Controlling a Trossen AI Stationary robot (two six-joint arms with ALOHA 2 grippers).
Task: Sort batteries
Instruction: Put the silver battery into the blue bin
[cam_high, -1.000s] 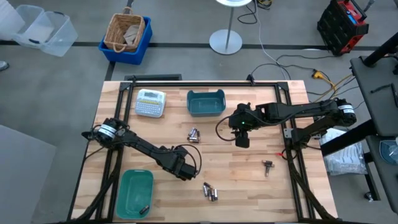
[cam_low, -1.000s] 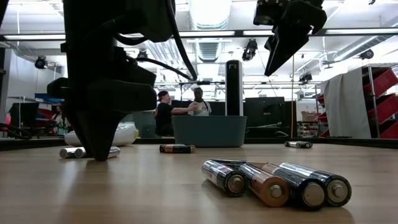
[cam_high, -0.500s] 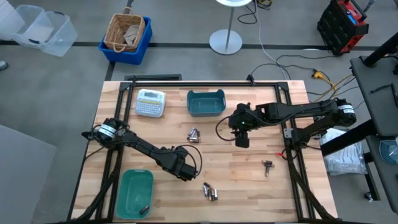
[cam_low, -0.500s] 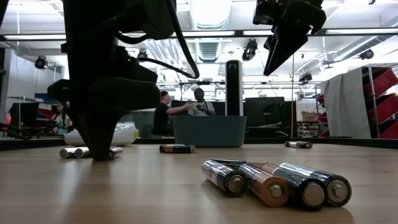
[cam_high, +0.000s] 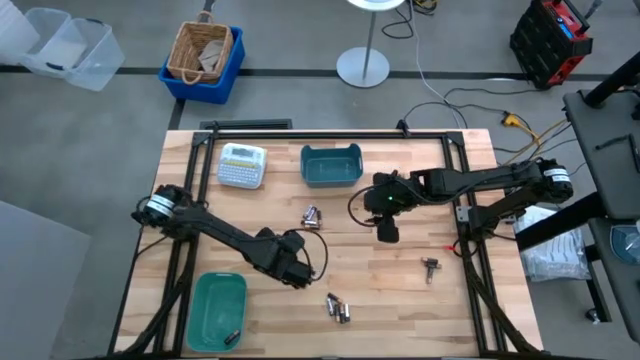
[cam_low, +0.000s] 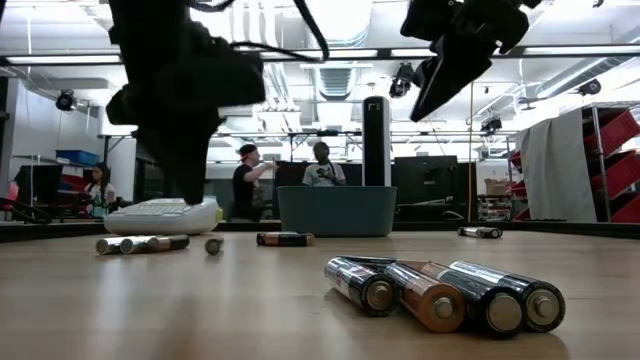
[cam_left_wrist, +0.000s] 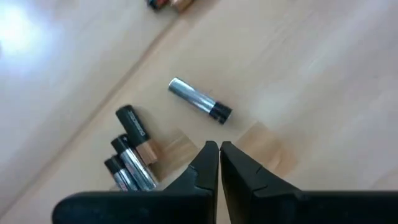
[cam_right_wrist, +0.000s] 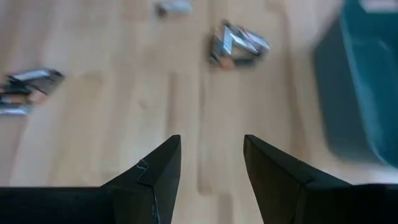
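Batteries lie in small groups on the wooden table: several near the front edge (cam_high: 338, 308) (cam_low: 440, 290), a few at the middle (cam_high: 311, 215), and one in the green bin (cam_high: 230, 337). My left gripper (cam_high: 290, 268) hangs shut above the table with nothing between its fingers (cam_left_wrist: 219, 155). Just past its tips a silver battery (cam_left_wrist: 199, 101) lies flat, beside a cluster of several (cam_left_wrist: 130, 149). My right gripper (cam_high: 385, 228) hovers open (cam_right_wrist: 211, 155) high over the table's middle right (cam_low: 450, 70), and more batteries (cam_right_wrist: 239, 43) lie beyond it.
A teal bin (cam_high: 330, 165) stands at the far middle and a green bin (cam_high: 205, 300) at the near left corner. A white label-maker (cam_high: 242, 165) lies left of the teal bin. A small dark object (cam_high: 430, 265) lies at the right. People stand in the room behind.
My left gripper has risen from the table top and shifted a little toward the left and far edges. In the low view its tips are now clear of the wood, and a single battery that was hidden behind them shows lying on the table.
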